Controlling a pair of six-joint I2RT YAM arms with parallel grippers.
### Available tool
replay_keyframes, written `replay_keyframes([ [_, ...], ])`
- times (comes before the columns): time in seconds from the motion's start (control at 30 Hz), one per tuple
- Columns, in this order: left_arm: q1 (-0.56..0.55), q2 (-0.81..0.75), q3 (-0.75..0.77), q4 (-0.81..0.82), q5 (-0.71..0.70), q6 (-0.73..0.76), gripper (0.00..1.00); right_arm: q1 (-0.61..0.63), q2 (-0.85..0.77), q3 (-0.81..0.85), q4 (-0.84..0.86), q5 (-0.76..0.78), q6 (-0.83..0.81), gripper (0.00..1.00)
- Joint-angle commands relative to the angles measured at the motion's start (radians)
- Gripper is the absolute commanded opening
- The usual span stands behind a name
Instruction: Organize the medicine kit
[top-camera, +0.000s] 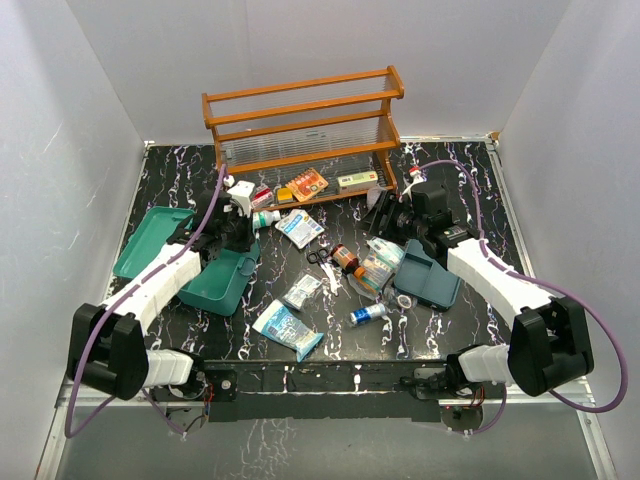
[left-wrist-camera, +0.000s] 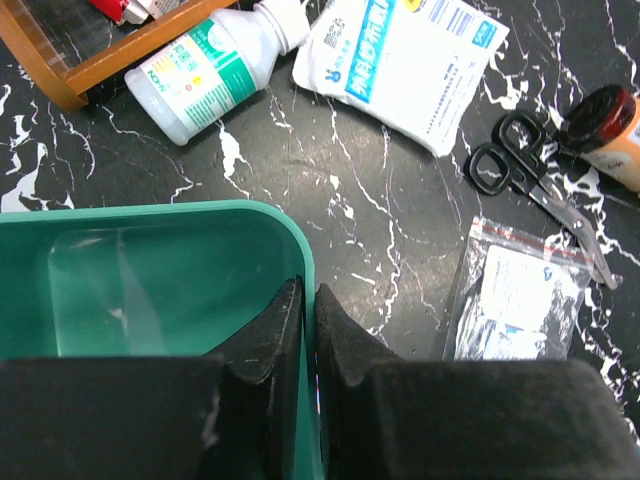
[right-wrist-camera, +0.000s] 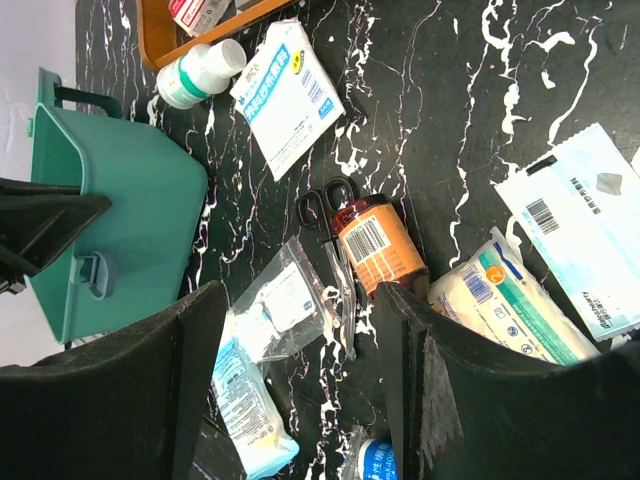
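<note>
Nearest: flat white-and-blue printed pouch (top-camera: 287, 328) on the black, white-veined surface (left-wrist-camera: 350, 210). Past it, left of centre, the medicine kit (top-camera: 222, 283): smooth teal plastic, rounded corners, lid open to its left. My left gripper (left-wrist-camera: 309, 300) pinches the kit's wall, one finger inside, one outside. My right gripper (right-wrist-camera: 300, 300) is spread wide and holds nothing. Between its fingers I see an amber bottle (right-wrist-camera: 378, 245) with an orange barcoded label, and black-handled scissors (left-wrist-camera: 520, 165). Farther: white bottle (left-wrist-camera: 205, 70), green label, print unreadable. Farthest: slatted wooden rack (top-camera: 305, 125).

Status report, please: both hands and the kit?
Left hand shut on teal-green rectangular plastic box wall. Right hand open above orange-labelled amber bottle. Black scissors, clear bag loose beside box.
</note>
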Motion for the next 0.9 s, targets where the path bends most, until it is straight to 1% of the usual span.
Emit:
replay_keyframes([
  [0.0,-0.002,-0.083,-0.014,-0.059,-0.022,0.085,0.0,0.012,-0.041,-0.004,0.028,0.007,-0.039,0.59],
  [0.07,-0.003,-0.097,-0.019,-0.068,-0.023,0.098,0.0,0.016,-0.037,-0.004,0.02,0.008,-0.055,0.59],
  [0.13,-0.003,-0.118,-0.039,-0.069,-0.022,0.12,0.04,0.023,-0.03,-0.004,0.007,0.02,-0.073,0.59],
  [0.2,-0.004,-0.143,-0.073,-0.053,-0.029,0.133,0.06,0.043,-0.017,0.003,-0.017,0.08,-0.099,0.58],
  [0.3,-0.003,-0.16,-0.09,-0.045,-0.009,0.153,0.11,0.066,0.021,0.029,-0.055,0.112,-0.134,0.58],
  [0.4,-0.003,-0.15,-0.071,-0.061,0.041,0.141,0.2,0.085,0.06,0.058,-0.086,0.123,-0.161,0.58],
  [0.5,-0.003,-0.14,-0.042,-0.084,0.088,0.084,0.32,0.11,0.097,0.08,-0.119,0.151,-0.191,0.59],
  [0.57,-0.003,-0.141,-0.027,-0.1,0.101,0.049,0.42,0.128,0.12,0.089,-0.138,0.171,-0.221,0.6],
  [0.63,-0.003,-0.152,-0.016,-0.111,0.108,0.015,0.55,0.147,0.153,0.107,-0.17,0.209,-0.254,0.61],
  [0.67,-0.004,-0.16,-0.011,-0.119,0.114,0.001,0.58,0.159,0.169,0.121,-0.187,0.225,-0.272,0.61],
  [0.73,-0.004,-0.186,-0.001,-0.129,0.121,-0.025,0.64,0.183,0.203,0.149,-0.214,0.242,-0.315,0.61],
  [0.87,-0.003,-0.24,0.004,-0.135,0.108,-0.053,0.7,0.249,0.272,0.187,-0.238,0.262,-0.387,0.61],
])
